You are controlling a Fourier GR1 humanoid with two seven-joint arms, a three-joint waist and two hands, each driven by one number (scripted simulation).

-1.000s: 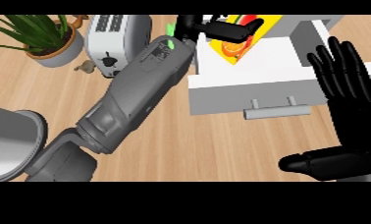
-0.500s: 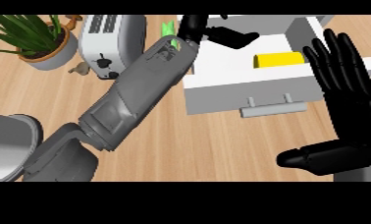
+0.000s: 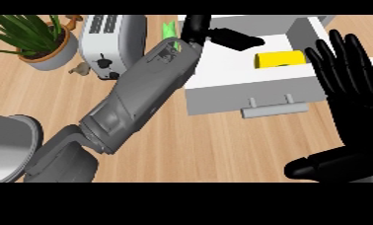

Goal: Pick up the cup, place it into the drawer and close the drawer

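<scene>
Lying inside the open white drawer point(image 3: 218, 93), the yellow cup point(image 3: 279, 59) sits at its right side. Left hand point(image 3: 218, 34) hovers above the drawer's far left, fingers relaxed, holding nothing. Right hand point(image 3: 342, 100) rests wide open at the right edge.

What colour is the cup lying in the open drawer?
Yellow; the cup shows in the head view, inside the white drawer.
</scene>
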